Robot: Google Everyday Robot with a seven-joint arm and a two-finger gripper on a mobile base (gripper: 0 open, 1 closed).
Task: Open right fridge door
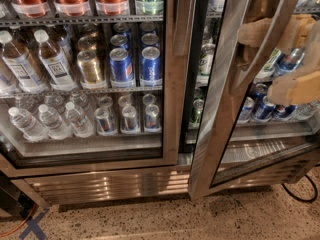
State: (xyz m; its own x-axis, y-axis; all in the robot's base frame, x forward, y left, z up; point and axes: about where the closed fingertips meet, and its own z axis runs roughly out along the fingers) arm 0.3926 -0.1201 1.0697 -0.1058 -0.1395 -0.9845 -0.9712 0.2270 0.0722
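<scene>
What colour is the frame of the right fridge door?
Silvery brushed steel on the right fridge door, camera view; the gripper sits by its upper right.

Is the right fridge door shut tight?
No, the right fridge door stands swung out from the cabinet, with the claw up at its right side.

You will find the right fridge door (216, 104) ajar: brushed steel frame, black gasket, glass pane showing blue cans. Its left edge stands out from the cabinet toward the near side. Your gripper (257, 61) sits at the door's upper right, tan fingers (295, 86) spread apart.
</scene>
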